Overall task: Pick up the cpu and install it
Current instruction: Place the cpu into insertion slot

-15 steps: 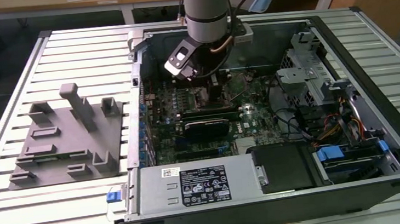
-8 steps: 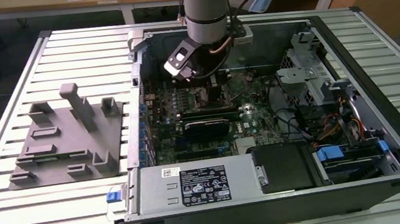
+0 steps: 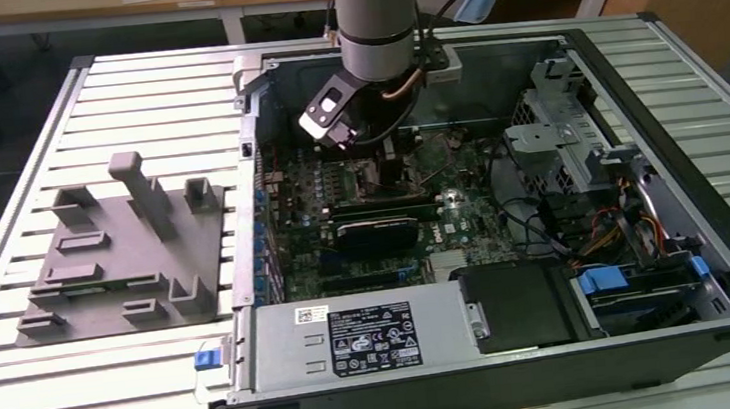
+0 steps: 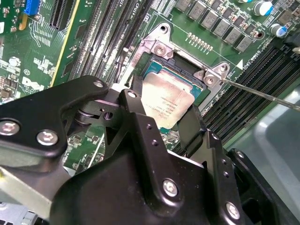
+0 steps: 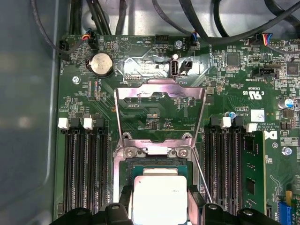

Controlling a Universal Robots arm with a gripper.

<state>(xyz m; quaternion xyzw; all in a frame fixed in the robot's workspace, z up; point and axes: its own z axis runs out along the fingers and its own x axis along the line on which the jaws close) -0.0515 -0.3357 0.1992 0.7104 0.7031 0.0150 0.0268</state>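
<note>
**A:** In the second wrist view, what did the black two-fingered gripper [image 4: 161,108] have?

**B:** The cpu [image 4: 166,98], a small flat square chip with a silvery-white metal top. The fingers [image 4: 190,125] were closed onto two opposite edges. I'd judge that left the underside free to go flat into the silver-framed socket [image 4: 157,47] directly beneath the gripper.

**A:** And the first wrist view?

**B:** It showed the same grasp. Just beyond the gripper, the shiny hinged metal retaining plate [image 5: 159,90] stood swung back, presumably to leave the socket open. Whether the chip was seated or a little above it, I couldn't tell.

**A:** The exterior view?

**B:** The grey tubular arm [image 3: 374,13] stood nearly upright inside the open black computer case [image 3: 491,398]. Its wrist was low over the green motherboard [image 3: 467,220]. The grey plastic fixture [image 3: 128,247] lay well apart from the gripper, outside the case.
</note>
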